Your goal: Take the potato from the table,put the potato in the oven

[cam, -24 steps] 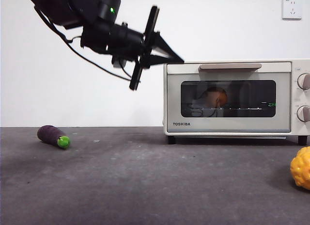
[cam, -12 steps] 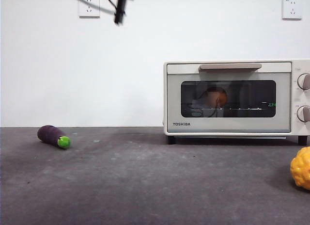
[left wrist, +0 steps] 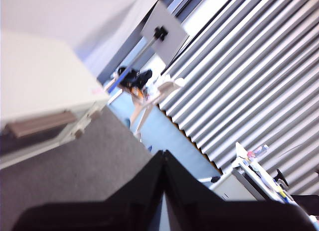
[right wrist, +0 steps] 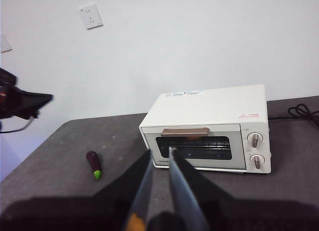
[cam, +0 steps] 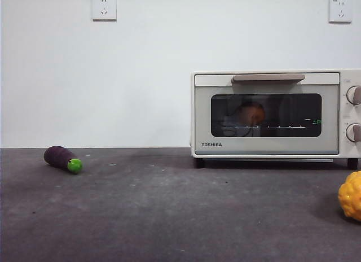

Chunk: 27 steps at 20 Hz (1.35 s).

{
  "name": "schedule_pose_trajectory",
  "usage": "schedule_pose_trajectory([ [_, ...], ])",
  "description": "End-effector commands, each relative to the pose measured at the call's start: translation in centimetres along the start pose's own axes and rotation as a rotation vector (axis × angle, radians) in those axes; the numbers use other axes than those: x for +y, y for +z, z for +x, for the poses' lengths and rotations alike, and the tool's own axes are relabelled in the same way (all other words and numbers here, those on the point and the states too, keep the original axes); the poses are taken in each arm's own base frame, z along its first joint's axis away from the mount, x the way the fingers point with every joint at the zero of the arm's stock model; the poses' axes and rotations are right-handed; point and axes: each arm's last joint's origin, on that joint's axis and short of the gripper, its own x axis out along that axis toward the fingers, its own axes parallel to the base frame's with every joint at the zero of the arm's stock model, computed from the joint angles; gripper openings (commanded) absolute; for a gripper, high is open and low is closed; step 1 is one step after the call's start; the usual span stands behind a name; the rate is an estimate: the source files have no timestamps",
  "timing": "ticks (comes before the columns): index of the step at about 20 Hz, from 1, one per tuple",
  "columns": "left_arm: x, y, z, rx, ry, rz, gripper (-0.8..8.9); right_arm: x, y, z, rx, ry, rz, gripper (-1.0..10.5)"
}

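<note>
Sitting inside the shut oven [cam: 271,113], the potato [cam: 251,113] shows through the door glass at about 9 o'clock of the window (dim behind reflections). Both grippers hang well away from it: left gripper [left wrist: 164,164] closed and empty, right gripper [right wrist: 159,164] slightly parted above the tabletop [cam: 169,211].

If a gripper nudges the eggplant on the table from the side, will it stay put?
The eggplant will probably roll: it lies on its side, rounded and elongated. Its smooth skin may slip on the jaws. The table looks matte, which might damp sliding.
</note>
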Motion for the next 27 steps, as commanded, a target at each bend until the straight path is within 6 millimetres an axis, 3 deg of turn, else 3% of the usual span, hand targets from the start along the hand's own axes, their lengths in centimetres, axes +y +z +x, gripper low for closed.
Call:
schedule_pose_trajectory([
  [1,-0.6,0.1,-0.7,-0.014,-0.006,0.044,-0.04,0.0,-0.3,0.1,0.027,-0.011,-0.005,0.6],
  [14,-1.3,0.1,-1.2,-0.025,-0.011,0.101,-0.04,-0.1,-0.3,0.1,0.027,-0.01,-0.005,0.6],
  [19,-0.6,0.5,-2.1,-0.038,0.047,0.445,-0.04,0.0,-0.3,0.1,0.028,-0.01,-0.005,0.6],
  [23,-0.1,-1.3,-3.4,0.117,0.24,0.748,-0.04,-0.1,-0.3,0.1,0.027,-0.01,-0.005,0.6],
  [27,-0.3,-3.1,-5.5,0.294,0.448,0.842,-0.04,0.0,-0.2,0.2,0.029,-0.01,-0.005,0.6],
])
